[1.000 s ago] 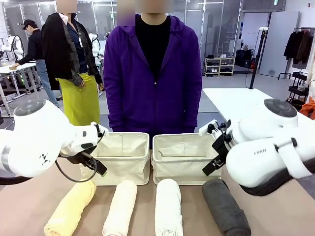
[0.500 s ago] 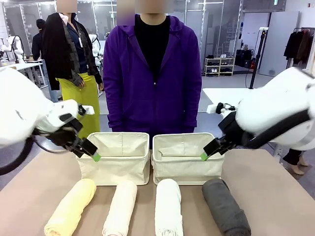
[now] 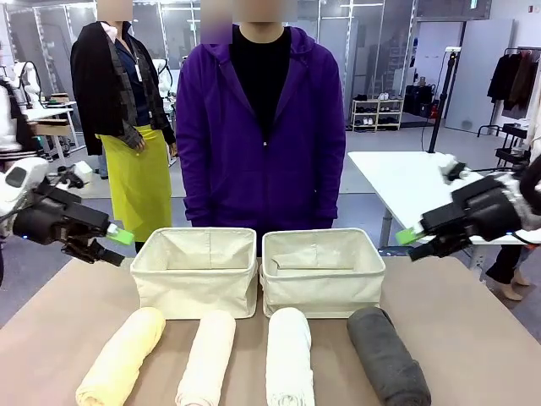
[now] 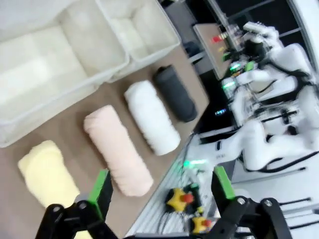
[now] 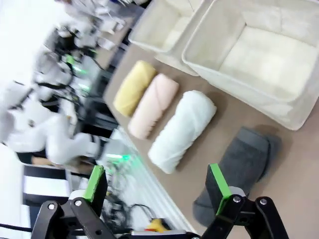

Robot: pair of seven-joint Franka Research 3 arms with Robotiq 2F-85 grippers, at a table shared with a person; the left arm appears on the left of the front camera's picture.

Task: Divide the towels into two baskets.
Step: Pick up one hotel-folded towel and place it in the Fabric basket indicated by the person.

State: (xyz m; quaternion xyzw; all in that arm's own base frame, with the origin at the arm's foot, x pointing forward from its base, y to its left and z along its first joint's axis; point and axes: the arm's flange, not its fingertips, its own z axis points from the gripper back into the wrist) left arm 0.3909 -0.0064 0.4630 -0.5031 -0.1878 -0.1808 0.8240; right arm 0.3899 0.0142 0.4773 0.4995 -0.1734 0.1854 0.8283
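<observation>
Four rolled towels lie side by side at the table's near edge: pale yellow [image 3: 122, 355], cream [image 3: 207, 359], white [image 3: 289, 355] and dark charcoal [image 3: 387, 355]. Behind them stand two cream fabric baskets, the left [image 3: 194, 292] and the right [image 3: 321, 296], both with nothing in them. My left gripper [image 3: 114, 244] hovers open beyond the left basket's outer side, holding nothing. Beyond the right basket's outer side my right gripper [image 3: 414, 243] hangs open with nothing between its pads. The left wrist view looks down on the yellow towel [image 4: 47, 174], cream towel [image 4: 119, 157] and white towel [image 4: 152, 117]. The charcoal towel [image 5: 239, 169] lies nearest in the right wrist view.
A person in a purple hoodie [image 3: 262, 144] stands at the far side, right behind the baskets, hands out of sight. Bare brown tabletop [image 3: 473, 338] lies to either side of the towels. A white table [image 3: 397, 173] stands farther back on the right.
Both arms have swung out and back, from close in front of the baskets to the table's left and right sides. Both grippers stayed open. Towels and baskets have not moved.
</observation>
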